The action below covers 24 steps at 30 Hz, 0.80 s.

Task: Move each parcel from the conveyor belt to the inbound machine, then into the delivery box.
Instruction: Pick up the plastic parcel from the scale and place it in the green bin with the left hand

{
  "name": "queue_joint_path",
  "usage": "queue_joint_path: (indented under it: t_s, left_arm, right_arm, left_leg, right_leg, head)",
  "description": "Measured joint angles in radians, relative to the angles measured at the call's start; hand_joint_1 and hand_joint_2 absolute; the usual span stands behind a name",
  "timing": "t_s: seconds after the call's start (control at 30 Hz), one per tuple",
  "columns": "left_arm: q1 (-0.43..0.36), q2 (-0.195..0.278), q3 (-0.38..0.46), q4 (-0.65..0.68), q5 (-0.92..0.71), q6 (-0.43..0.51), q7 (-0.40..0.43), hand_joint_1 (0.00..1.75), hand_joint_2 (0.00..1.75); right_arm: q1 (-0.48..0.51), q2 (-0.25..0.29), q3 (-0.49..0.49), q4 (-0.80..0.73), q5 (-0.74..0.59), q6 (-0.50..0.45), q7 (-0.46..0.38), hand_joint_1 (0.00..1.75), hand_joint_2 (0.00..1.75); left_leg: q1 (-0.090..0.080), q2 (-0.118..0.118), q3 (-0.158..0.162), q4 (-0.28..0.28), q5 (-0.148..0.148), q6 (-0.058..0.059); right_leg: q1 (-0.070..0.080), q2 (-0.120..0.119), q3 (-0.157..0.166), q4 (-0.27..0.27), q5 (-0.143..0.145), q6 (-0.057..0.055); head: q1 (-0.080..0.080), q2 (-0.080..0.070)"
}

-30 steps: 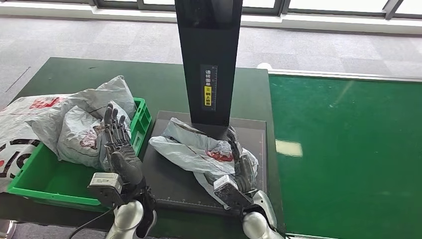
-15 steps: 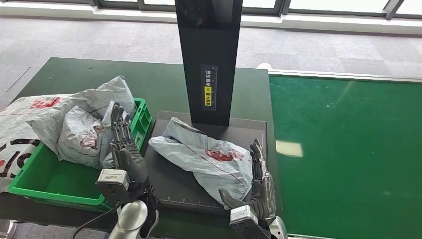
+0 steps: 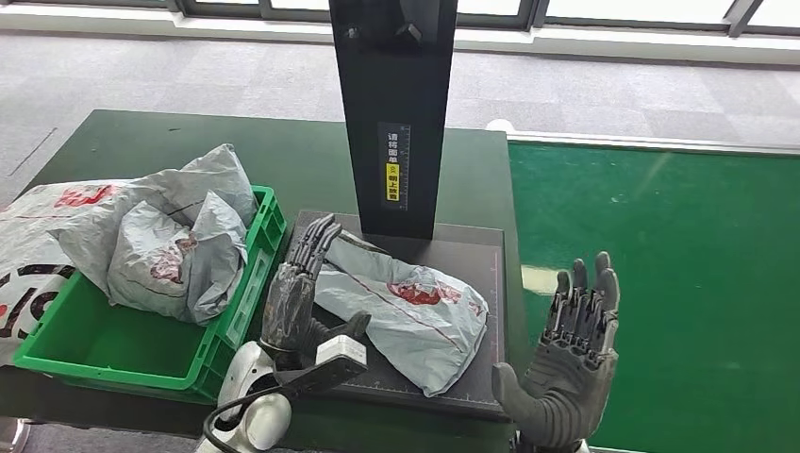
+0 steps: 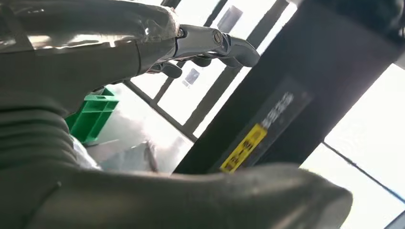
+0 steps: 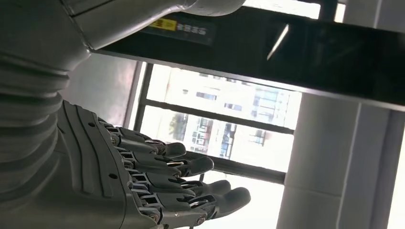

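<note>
A grey plastic parcel (image 3: 406, 307) with a red mark lies on the inbound machine's black platform (image 3: 472, 260), in front of its black column (image 3: 394, 113). My left hand (image 3: 297, 283) rests with straight fingers against the parcel's left end and grips nothing. In the left wrist view its fingers (image 4: 210, 45) reach out toward the column's yellow label (image 4: 243, 148). My right hand (image 3: 571, 359) is raised with spread fingers at the platform's right front corner, apart from the parcel. In the right wrist view that hand (image 5: 157, 191) holds nothing.
A green delivery box (image 3: 113, 349) at the left holds several grey parcels (image 3: 160, 245), and another bag (image 3: 28, 236) hangs over its left side. The green conveyor belt (image 3: 660, 283) runs along the right. The dark green table (image 3: 283, 151) extends behind the column.
My right hand has let go of the parcel and lifted off to the right, fingers spread. My left hand has swung from the box's edge to the parcel's left end.
</note>
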State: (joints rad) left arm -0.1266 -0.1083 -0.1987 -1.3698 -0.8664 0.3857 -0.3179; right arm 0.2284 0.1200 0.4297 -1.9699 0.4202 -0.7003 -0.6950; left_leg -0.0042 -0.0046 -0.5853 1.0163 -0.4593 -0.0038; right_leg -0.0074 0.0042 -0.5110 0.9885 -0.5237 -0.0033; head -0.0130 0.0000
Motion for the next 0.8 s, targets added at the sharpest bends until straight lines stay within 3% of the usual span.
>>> queue_joint_path:
  t_s: [0.33,0.6,0.8]
  left_arm:
    - [-0.025,0.063,-0.046,0.132,-0.208,-0.183,0.065,0.0,1.75]
    - [-0.037,0.098,-0.087,0.252,-0.227,-0.251,0.025,0.0,1.75]
    - [-0.114,0.087,-0.125,0.322,-0.204,-0.287,-0.038,0.0,1.75]
  right_arm:
    - [-0.048,-0.007,-0.007,-0.062,-0.034,0.001,0.0,0.0,1.75]
    - [-0.081,-0.008,-0.008,-0.061,-0.05,0.001,0.0,0.0,1.75]
    - [-0.115,-0.008,-0.008,-0.043,-0.064,0.002,0.0,0.0,1.75]
  left_leg:
    - [0.0,0.0,0.0,0.0,0.0,0.0]
    - [0.0,-0.001,0.0,0.0,0.0,0.0]
    - [0.0,-0.002,0.002,0.0,0.0,0.0]
  right_leg:
    - [0.0,0.0,0.001,0.0,0.0,0.0]
    - [0.0,0.0,0.001,0.0,0.0,0.0]
    - [0.0,-0.002,0.003,0.0,0.0,0.0]
  head:
    - [0.0,0.0]
    - [0.0,0.0]
    - [0.0,0.0]
